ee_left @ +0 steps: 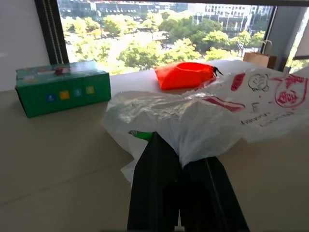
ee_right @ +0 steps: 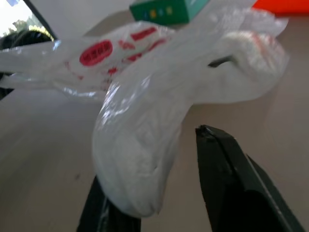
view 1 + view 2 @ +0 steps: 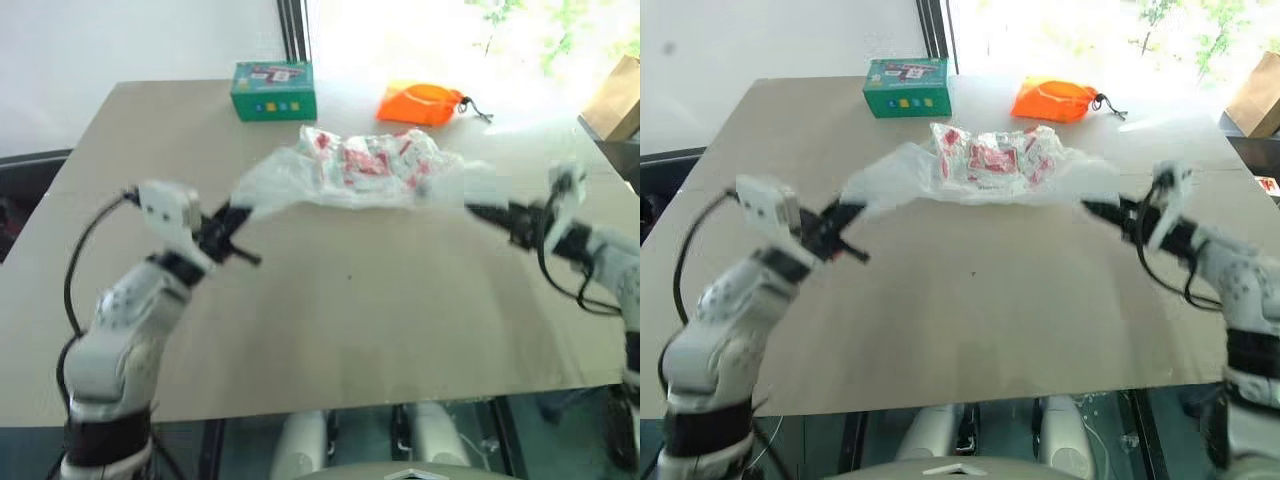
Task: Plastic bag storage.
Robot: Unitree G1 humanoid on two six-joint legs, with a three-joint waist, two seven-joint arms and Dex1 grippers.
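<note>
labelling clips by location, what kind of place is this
Probably an upper-floor office or lab: a plain tabletop stands by a tall window overlooking treetops and city buildings, with a cardboard box beside it.

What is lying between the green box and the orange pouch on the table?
Nothing: the table is bare between the green box and the orange pouch in the right eye view. The plastic bag lies nearer the robot.

Camera layout: stereo head pair plus two wrist units.
Head pair set high at the near table (image 3: 330,340) edge, facing forward and down, sharing the whole tabletop. Wrist units set low and close behind each gripper, both sharing the plastic bag (image 1: 203,116) and green box (image 1: 60,92).
</note>
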